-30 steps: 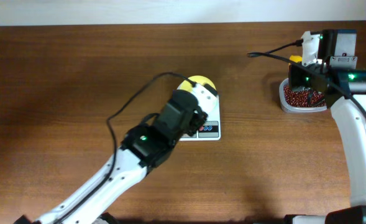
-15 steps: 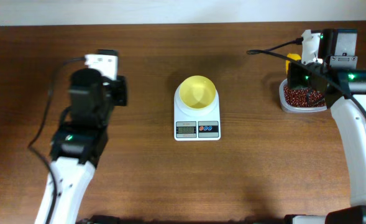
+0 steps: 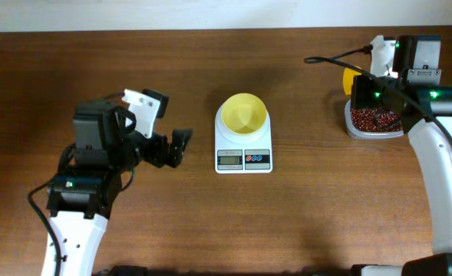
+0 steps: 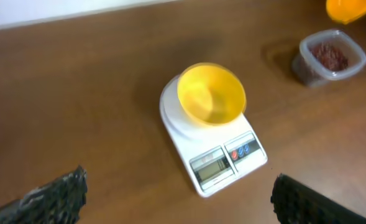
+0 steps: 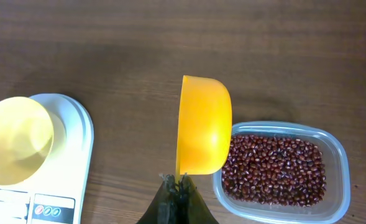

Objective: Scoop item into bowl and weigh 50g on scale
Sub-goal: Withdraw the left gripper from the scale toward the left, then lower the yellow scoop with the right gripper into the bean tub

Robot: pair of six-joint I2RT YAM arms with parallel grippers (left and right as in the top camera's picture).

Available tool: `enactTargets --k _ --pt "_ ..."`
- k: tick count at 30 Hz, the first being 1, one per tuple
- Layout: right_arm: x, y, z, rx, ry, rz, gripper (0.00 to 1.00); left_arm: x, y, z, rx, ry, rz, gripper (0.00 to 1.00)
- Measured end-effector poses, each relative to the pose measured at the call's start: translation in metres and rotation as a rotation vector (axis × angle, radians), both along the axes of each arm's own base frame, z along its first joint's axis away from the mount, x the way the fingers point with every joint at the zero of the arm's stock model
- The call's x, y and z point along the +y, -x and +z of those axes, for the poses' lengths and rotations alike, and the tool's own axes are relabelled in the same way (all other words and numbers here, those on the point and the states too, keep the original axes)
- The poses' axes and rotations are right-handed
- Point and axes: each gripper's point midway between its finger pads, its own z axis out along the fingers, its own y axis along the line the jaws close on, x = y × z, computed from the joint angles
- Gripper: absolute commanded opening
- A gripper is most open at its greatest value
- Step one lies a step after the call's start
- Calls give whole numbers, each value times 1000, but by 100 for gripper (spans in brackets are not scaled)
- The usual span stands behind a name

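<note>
The pale yellow bowl (image 3: 244,115) stands empty on the white scale (image 3: 244,159) at the table's middle. Left of the scale, apart from it, my left gripper (image 3: 172,139) is open and holds nothing. In the left wrist view the bowl (image 4: 210,93) and scale (image 4: 223,165) lie ahead of the wide-spread left gripper (image 4: 178,190). My right gripper (image 5: 179,183) is shut on the handle of a yellow scoop (image 5: 202,124), which is tipped on its side over the left rim of the clear tub (image 5: 341,186) of red-brown beans (image 5: 276,168). What the scoop contains is hidden.
The tub (image 3: 375,126) sits at the far right with the scoop (image 3: 351,79) just above its left end. A black cable (image 3: 333,60) arcs from the right wrist. The pale wall runs along the table's back edge.
My left arm left the bowl on the scale, swung away to the left and opened its jaws wide. The right gripper shifted the scoop slightly left over the tub's rim.
</note>
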Motion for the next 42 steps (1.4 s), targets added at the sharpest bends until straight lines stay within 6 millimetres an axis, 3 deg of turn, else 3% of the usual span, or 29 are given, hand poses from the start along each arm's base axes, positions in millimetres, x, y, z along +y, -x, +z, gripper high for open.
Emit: enactTargets --k 4,8,15,28,36,42 --pt "0 -3 2 -15 0 -1 4 1 42 -38 174 -103 -119 99" --pt "4 -4 3 -19 -20 16 4 1 68 -53 222 -194 -259 99" --pt "8 -2 2 -12 -39 30 4 2 69 -15 77 -325 -402 99" --pt "35 -3 11 -43 -163 134 4 -3 89 -23 86 -370 -541 99" --pt "38 -3 12 -38 -192 127 4 -3 89 -23 76 -379 -559 99" --pt "39 -3 12 -38 -194 129 4 -4 78 -42 160 -363 -577 99"
